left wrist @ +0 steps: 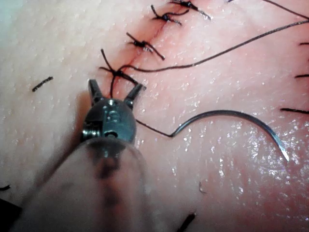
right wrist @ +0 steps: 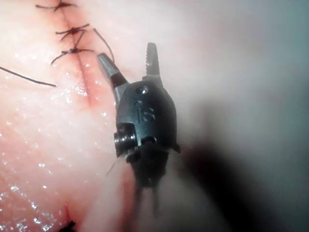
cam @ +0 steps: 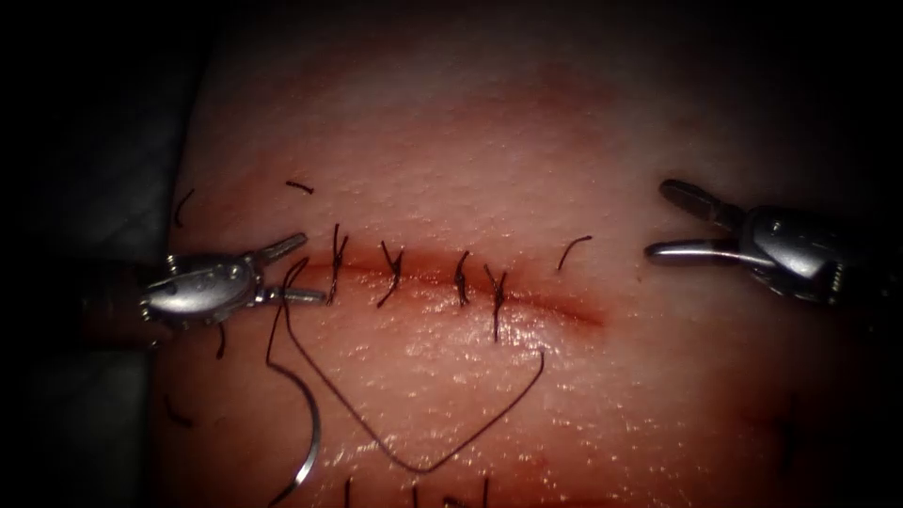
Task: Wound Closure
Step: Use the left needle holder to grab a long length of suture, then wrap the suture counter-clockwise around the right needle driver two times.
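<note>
The needle (cam: 306, 442) lies nearest, loose on the wet tissue (cam: 527, 141) below the left end of the cut (cam: 555, 306). It is one thin, shiny curve of steel, lying flat on the surface and not in the tissue. In the endoscope view its long axis runs roughly up and down the picture, with its bow bulging to the right. In the left wrist view the needle (left wrist: 231, 118) arches with its sharp tip resting on the glistening surface, and the blunt end joins the thread (left wrist: 152, 128).

One long dark thread (cam: 423, 452) leaves that end, climbs toward the left end of the cut, then sweeps down in a wide V and rises again below the stitches.

Farther up, four dark knotted stitches (cam: 390, 273) cross the reddened, nearly level cut. Several short cut ends of thread (cam: 574, 249) lie scattered on the pale, pebbled tissue.

The left tool (cam: 296, 273) hangs at the left end of the cut, its two metal jaws spread wide around the first stitch, gripping nothing. The right tool (cam: 663, 221) hangs well to the right of the cut, its ridged jaws also wide apart and empty.
</note>
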